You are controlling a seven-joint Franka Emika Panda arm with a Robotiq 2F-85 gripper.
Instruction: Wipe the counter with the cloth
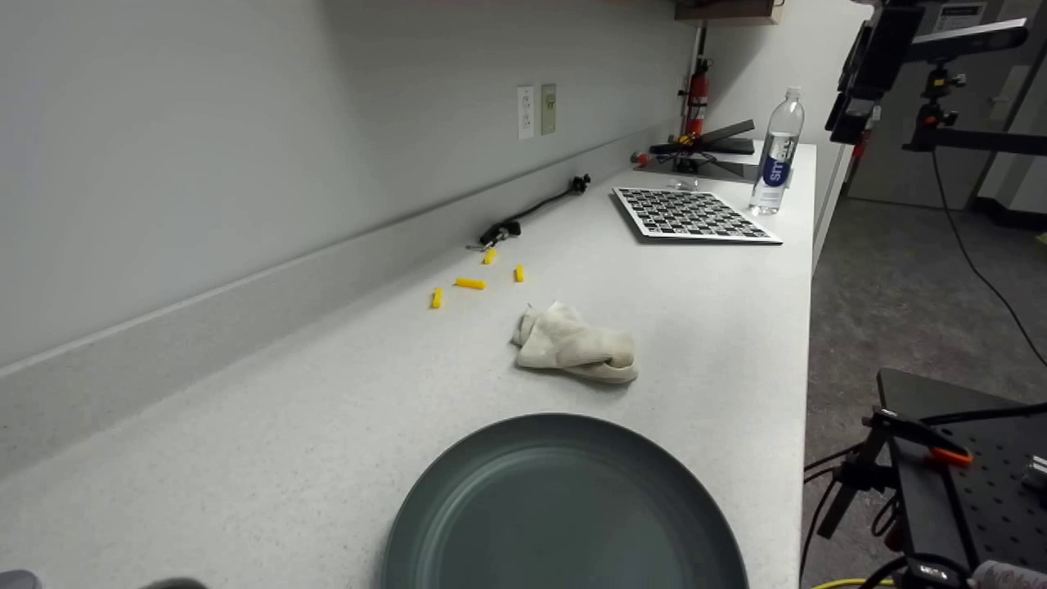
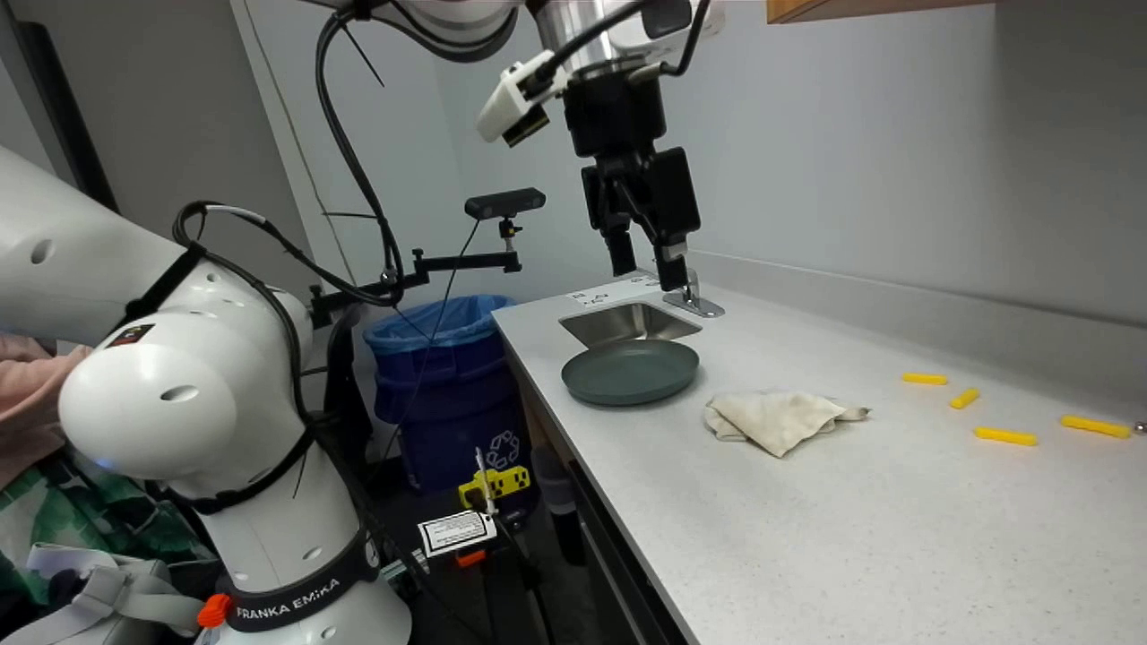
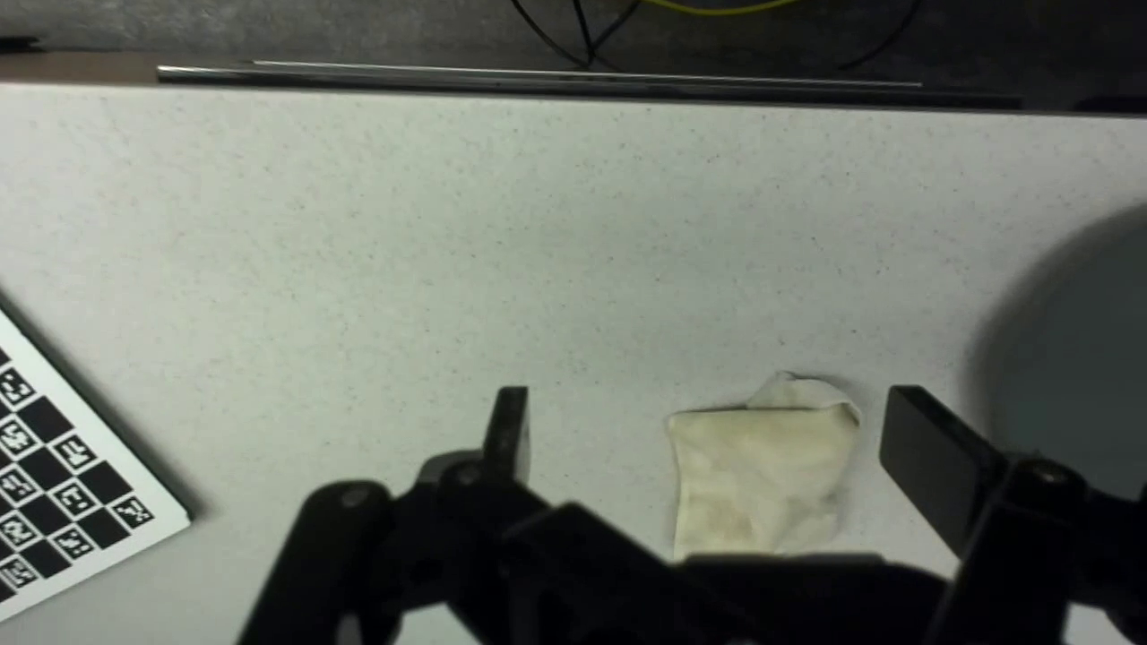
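Observation:
A folded off-white cloth lies on the pale speckled counter (image 1: 327,433). The cloth shows in both exterior views (image 1: 577,348) (image 2: 780,419) and in the wrist view (image 3: 762,484), where the gripper body hides its lower part. My gripper (image 2: 647,269) points down, high above the counter, apart from the cloth. It also shows at the top right of an exterior view (image 1: 851,127). In the wrist view the fingers of the gripper (image 3: 708,412) are wide apart with nothing held between them. The cloth appears below and between them, nearer the right finger.
A dark green plate (image 1: 564,507) lies beside the cloth, near a sink (image 2: 627,322). Several yellow pieces (image 2: 1005,436) lie towards the wall. A checkered board (image 1: 695,214) and a water bottle (image 1: 777,155) stand farther along. A black cable (image 1: 540,209) lies by the wall.

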